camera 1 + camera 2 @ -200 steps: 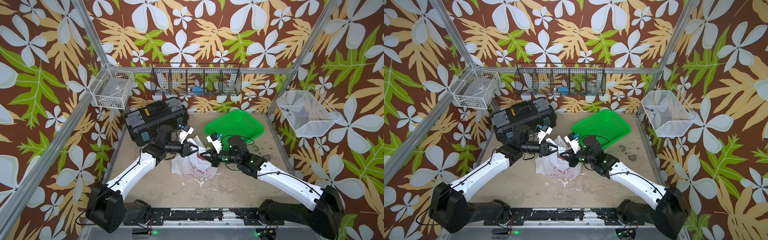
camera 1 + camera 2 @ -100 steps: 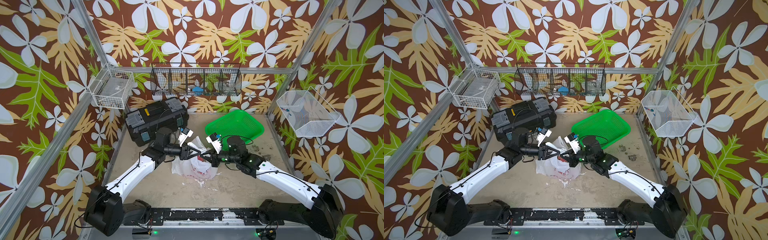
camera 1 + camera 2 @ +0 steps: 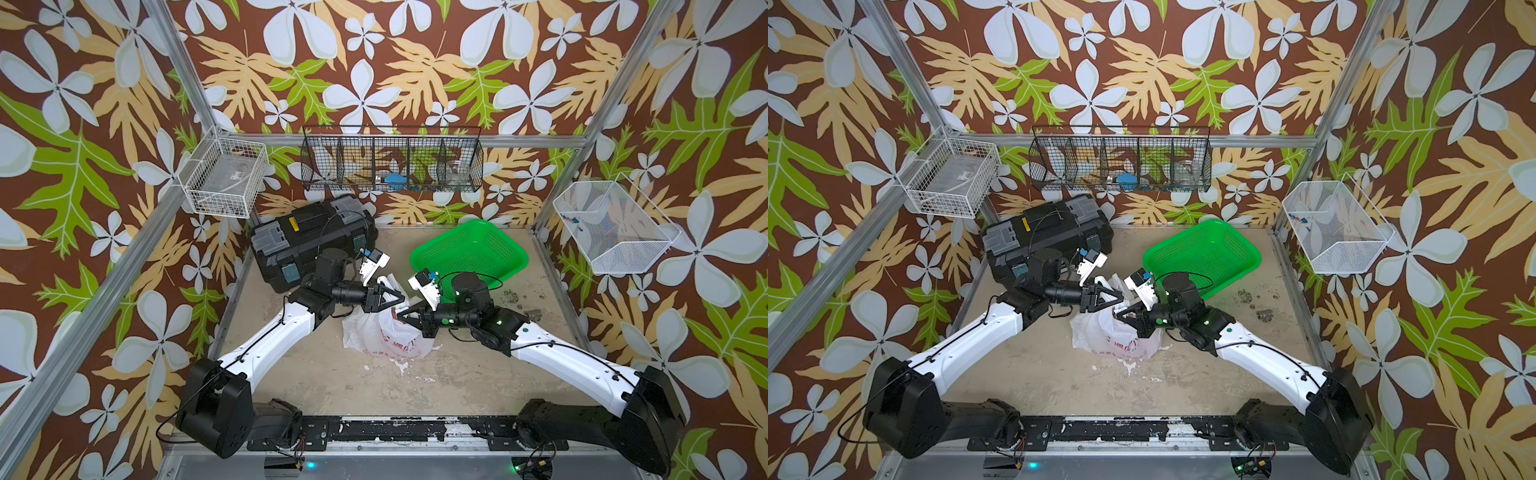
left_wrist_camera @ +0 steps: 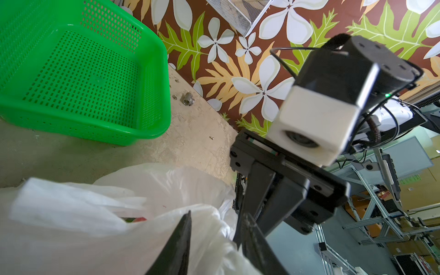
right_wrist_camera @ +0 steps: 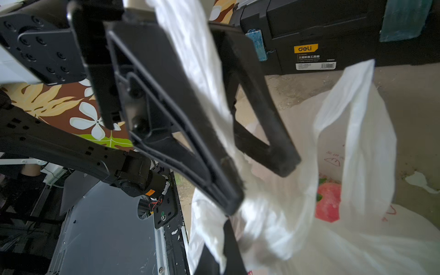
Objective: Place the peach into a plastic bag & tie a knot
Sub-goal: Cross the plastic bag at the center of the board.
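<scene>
The plastic bag (image 3: 386, 338) sits slumped in the middle of the table, white with red print. Through its open mouth the pink-red peach (image 5: 327, 202) shows inside. My left gripper (image 3: 399, 298) hovers over the bag's top, open, with a white handle strip (image 5: 197, 59) running loosely between its fingers (image 4: 181, 240). My right gripper (image 3: 400, 318) faces it from the other side, shut on a bunch of the bag's film (image 5: 262, 214) near the mouth. The second handle (image 5: 357, 107) stands up free. No knot is visible.
A green perforated basket (image 3: 469, 253) lies behind the right arm. A black toolbox (image 3: 311, 237) stands behind the left arm. Wire baskets (image 3: 224, 178) hang on the walls. A small metal fitting (image 3: 1264, 315) and white scraps (image 3: 399, 365) lie on the table.
My left gripper's jaws have spread wider and its tip has edged a little toward the right gripper over the bag. The right arm and bag body have stayed put.
</scene>
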{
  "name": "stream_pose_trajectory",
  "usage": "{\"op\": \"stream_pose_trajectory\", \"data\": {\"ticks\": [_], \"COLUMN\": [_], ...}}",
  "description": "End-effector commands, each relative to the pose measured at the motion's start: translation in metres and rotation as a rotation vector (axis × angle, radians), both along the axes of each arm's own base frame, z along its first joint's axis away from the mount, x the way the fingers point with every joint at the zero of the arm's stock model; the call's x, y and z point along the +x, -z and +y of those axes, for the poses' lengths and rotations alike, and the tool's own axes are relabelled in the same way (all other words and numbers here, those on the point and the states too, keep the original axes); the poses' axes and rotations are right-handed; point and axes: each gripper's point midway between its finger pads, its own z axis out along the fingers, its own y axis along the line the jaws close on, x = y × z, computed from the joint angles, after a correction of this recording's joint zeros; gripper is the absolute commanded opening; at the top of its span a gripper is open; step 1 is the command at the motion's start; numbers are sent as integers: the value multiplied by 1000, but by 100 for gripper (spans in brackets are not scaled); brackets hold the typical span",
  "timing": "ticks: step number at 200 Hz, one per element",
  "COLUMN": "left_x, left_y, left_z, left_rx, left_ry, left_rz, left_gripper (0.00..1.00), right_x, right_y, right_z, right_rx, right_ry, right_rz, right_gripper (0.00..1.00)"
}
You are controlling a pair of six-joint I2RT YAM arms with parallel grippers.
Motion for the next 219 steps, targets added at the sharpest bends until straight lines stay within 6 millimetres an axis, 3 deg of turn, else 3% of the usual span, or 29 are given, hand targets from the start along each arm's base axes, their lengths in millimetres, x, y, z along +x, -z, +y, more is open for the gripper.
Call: {"op": "stream_pose_trajectory", "data": {"ticks": [1,39,59,78,104,135,162,187,219], "left_x": [2,-1,-1,-2,-2,4,9,9,2], "left_y": [2,5,11,19,23,8,-14,-17,-14], "left_z": [1,1,2,4,5,1,-1,0,2], "left_rx": [12,22,37,59,65,36,-18,-24,-33], "left_ry": [-5,12,5,-4,-6,-1,-8,-6,8], "left_rz": [-7,3,15,24,30,-4,-74,-135,-168], "left_gripper": [32,29,37,38,31,10,4,2,1], "right_x": [5,7,9,10,11,5,-7,-19,-10], "right_y": [-3,-1,0,-2,-1,6,17,-10,-53], "right_z": [1,8,8,7,7,12,5,-3,-26], "right_rx": [2,-24,-34,-36,-40,-71,-114,-90,-61], "right_ry": [16,22,31,35,39,6,-24,-45,34], "right_rz": [-32,-54,-65,-70,-74,-74,-80,-110,-170], "right_gripper": [0,0,0,0,0,0,16,32,38]}}
